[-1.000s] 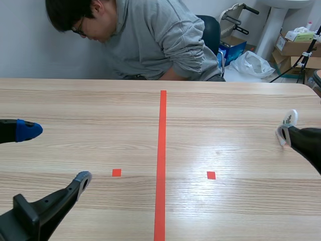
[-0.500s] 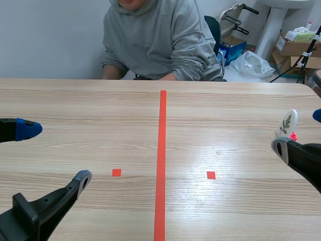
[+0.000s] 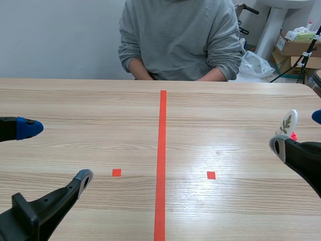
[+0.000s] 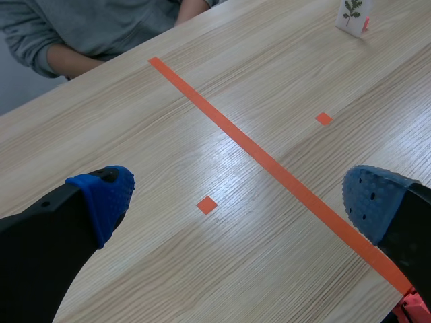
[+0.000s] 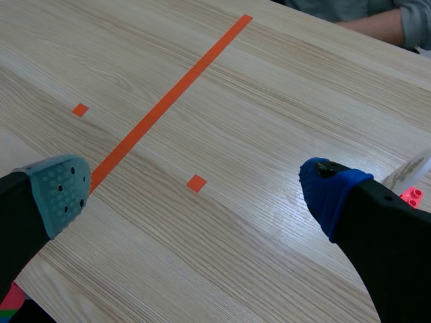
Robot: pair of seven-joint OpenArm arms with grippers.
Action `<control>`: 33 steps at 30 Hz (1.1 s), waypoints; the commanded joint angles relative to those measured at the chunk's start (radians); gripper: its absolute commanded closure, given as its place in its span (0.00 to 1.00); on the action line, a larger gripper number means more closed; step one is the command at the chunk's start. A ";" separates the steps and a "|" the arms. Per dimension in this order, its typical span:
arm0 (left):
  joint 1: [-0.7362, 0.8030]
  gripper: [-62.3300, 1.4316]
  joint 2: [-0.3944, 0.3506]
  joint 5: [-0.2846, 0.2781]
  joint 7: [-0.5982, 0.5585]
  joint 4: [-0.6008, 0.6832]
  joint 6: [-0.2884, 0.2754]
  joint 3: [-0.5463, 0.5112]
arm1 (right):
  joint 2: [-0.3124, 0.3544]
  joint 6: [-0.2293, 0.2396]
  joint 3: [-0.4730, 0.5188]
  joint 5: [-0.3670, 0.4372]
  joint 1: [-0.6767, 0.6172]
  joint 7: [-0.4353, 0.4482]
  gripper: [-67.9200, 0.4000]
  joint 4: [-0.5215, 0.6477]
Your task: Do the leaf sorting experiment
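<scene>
A small white card with a green leaf picture [image 3: 287, 122] stands upright on a pink base at the table's far right. My right gripper [image 3: 297, 132] is open around that spot, its grey pad just in front of the card and its blue pad beyond it. In the right wrist view the card's edge [image 5: 408, 171] and pink base [image 5: 411, 196] show just outside the blue-padded finger, and nothing lies between the fingers of the right gripper [image 5: 196, 194]. My left gripper [image 3: 55, 153] is open and empty at the near left. From the left gripper [image 4: 239, 200] the card [image 4: 351, 13] is far ahead.
A person in a grey sweatshirt [image 3: 180, 40] sits across the table, forearms at its far edge. An orange tape line [image 3: 161, 160] runs down the middle, with one small square mark on each side. Boxes [image 3: 296, 45] and a plastic bag [image 3: 253, 63] lie beyond the back right corner.
The person has straightened up from leaning to the left. My right gripper's near finger has drawn back from the leaf card, which now stands free. The left arm has not moved.
</scene>
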 commanded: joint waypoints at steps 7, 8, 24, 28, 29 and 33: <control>0.000 0.00 0.003 -0.013 -0.025 0.004 0.001 -0.003 | 0.001 0.008 0.008 0.000 0.011 0.013 0.05 -0.005; 0.000 0.00 0.003 -0.013 -0.025 0.004 0.001 -0.003 | 0.002 0.008 0.008 0.000 0.011 0.013 0.05 -0.005; 0.000 0.00 0.002 -0.013 -0.044 0.004 -0.002 -0.003 | 0.003 0.008 0.008 -0.019 0.011 -0.005 0.05 -0.005; 0.000 0.00 0.002 -0.013 -0.044 0.004 -0.002 -0.003 | 0.003 0.008 0.008 -0.019 0.011 -0.005 0.05 -0.005; 0.000 0.00 0.002 -0.013 -0.044 0.004 -0.002 -0.003 | 0.003 0.008 0.008 -0.019 0.011 -0.005 0.05 -0.005; 0.000 0.00 0.002 -0.013 -0.044 0.004 -0.002 -0.003 | 0.003 0.008 0.008 -0.019 0.011 -0.005 0.05 -0.005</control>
